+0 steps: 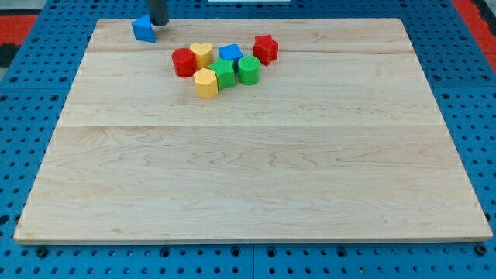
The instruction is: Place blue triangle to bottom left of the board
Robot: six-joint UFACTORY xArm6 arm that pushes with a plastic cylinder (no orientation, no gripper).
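The blue triangle (pixel 142 29) lies near the top left of the wooden board (pixel 256 186). My tip (pixel 159 23) comes down from the view's top edge and stands right beside the triangle, on its right side, touching or nearly touching it.
A cluster of blocks sits right of the triangle near the top middle: a red cylinder (pixel 184 62), a yellow heart (pixel 202 53), a blue cube (pixel 230 54), a red star (pixel 266 49), a green block (pixel 223 74), a green cylinder (pixel 249 69) and a yellow block (pixel 206 83).
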